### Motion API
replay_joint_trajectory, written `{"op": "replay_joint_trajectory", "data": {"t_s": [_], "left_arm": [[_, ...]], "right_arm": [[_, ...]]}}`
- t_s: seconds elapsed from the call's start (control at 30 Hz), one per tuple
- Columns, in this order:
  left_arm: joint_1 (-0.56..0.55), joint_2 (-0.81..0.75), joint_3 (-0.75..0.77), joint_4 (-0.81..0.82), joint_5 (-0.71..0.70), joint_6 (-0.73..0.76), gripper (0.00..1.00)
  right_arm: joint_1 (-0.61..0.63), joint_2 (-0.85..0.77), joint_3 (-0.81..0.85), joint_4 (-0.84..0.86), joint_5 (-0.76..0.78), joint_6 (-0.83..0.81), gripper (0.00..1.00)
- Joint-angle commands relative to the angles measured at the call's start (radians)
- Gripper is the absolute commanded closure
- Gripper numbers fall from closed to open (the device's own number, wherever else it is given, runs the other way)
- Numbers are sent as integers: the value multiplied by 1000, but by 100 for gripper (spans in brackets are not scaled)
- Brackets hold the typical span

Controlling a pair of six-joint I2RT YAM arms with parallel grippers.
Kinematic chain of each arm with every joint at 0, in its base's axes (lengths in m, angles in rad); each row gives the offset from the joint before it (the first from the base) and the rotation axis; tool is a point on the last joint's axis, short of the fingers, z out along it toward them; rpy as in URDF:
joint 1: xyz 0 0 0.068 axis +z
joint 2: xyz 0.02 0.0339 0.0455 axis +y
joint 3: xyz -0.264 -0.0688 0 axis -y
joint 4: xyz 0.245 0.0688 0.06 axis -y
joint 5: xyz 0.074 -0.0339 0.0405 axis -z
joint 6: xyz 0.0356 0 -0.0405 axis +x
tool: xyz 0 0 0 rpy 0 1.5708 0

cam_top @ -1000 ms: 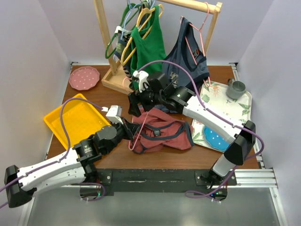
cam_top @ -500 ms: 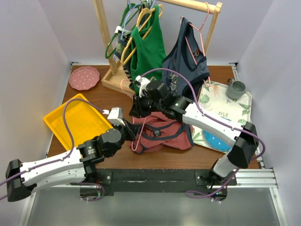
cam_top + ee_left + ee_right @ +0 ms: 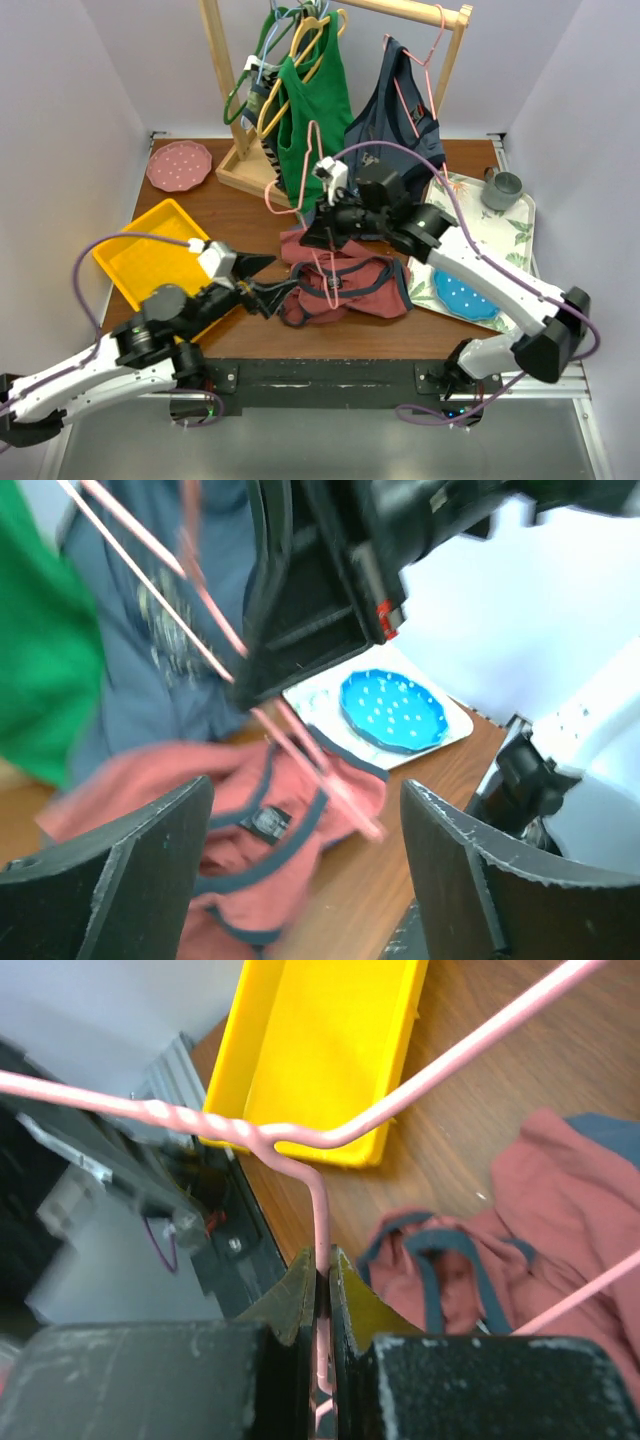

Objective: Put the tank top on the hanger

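The faded red tank top (image 3: 350, 285) lies crumpled on the table's near middle, its navy trim showing. The pink hanger (image 3: 317, 165) stands tilted above it, its lower wire in the air above the cloth. My right gripper (image 3: 320, 232) is shut on the hanger's wire (image 3: 322, 1230), just below the twisted neck. My left gripper (image 3: 268, 283) hangs open at the shirt's left edge. Between its fingers (image 3: 110, 870) I see only the tank top (image 3: 230, 810) and the hanger (image 3: 310, 755) beyond, blurred; nothing is gripped.
A wooden rack at the back holds a green tank top (image 3: 315, 100) and a navy one (image 3: 400, 120) on other hangers. A yellow tray (image 3: 160, 255) sits left, a pink plate (image 3: 179, 165) far left. A floral tray (image 3: 480, 225) at right carries a blue plate (image 3: 462, 293) and a grey mug (image 3: 500, 188).
My right gripper closed on the hanger and lifted it, moving right. My left gripper let go of the hanger, opened and rose.
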Motion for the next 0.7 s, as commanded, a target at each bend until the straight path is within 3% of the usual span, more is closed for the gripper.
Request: {"op": "replay_joint_trajectory", "data": {"t_s": [0.0,0.07,0.1,0.17,0.3,0.4,0.67], "left_arm": [[-1,-124,78,-152,142,358,18],[-1,-155,72,-149,163,511,17],[-1,-165,72,-143,168,565,17],[-1,-154,75,-143,180,721,16],[-1,-35,150,-204,231,927,16],[-1,51,199,-255,265,993,16],[-1,174,223,-315,383,990,17]], "right_arm": [[-53,-114,-54,-135,-196,-295,100],[-58,-134,-49,-218,-224,-426,100],[-58,-128,-39,-349,-254,-605,100],[-60,-103,-4,-469,-311,-725,100],[-53,35,62,-797,-341,-1032,100],[-46,86,98,-913,-348,-1157,100],[2,101,141,-942,-307,-1202,100]]}}
